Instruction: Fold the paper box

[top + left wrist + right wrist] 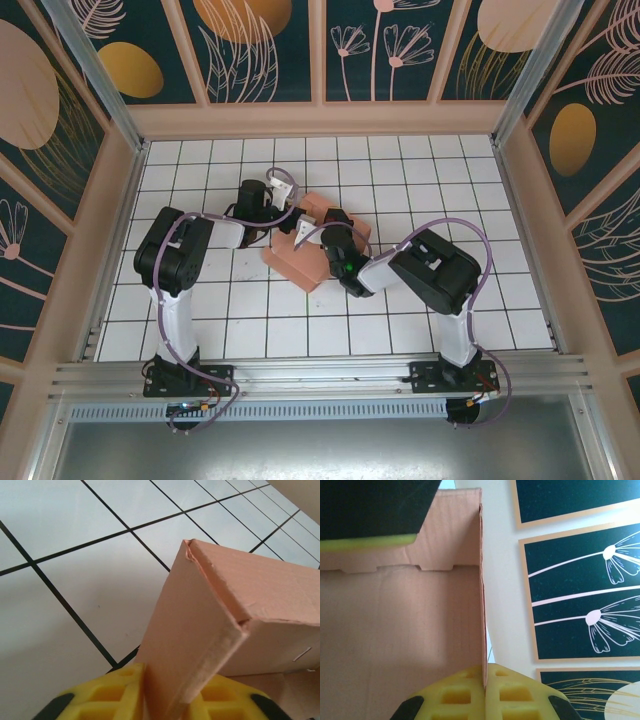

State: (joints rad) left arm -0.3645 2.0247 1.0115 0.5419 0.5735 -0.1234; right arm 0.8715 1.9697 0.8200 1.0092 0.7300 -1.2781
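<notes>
The salmon-pink paper box (296, 266) sits partly folded at the middle of the tiled floor, between the two arms. My left gripper (287, 218) reaches in from the left at the box's far-left side. In the left wrist view, its yellow fingers (112, 692) are on either side of a raised, doubled wall of the box (250, 580), and the gripper (170, 700) is closing on it. My right gripper (303, 238) comes in from the right. In the right wrist view the right gripper (485, 680) is shut on the thin edge of an upright card wall (395, 630).
White tiled floor (400, 180) surrounds the box, ringed by low beige walls (320, 120) with dark floral panels above. A dark block with a yellow-green edge (370, 510) hangs over the card at the top left of the right wrist view.
</notes>
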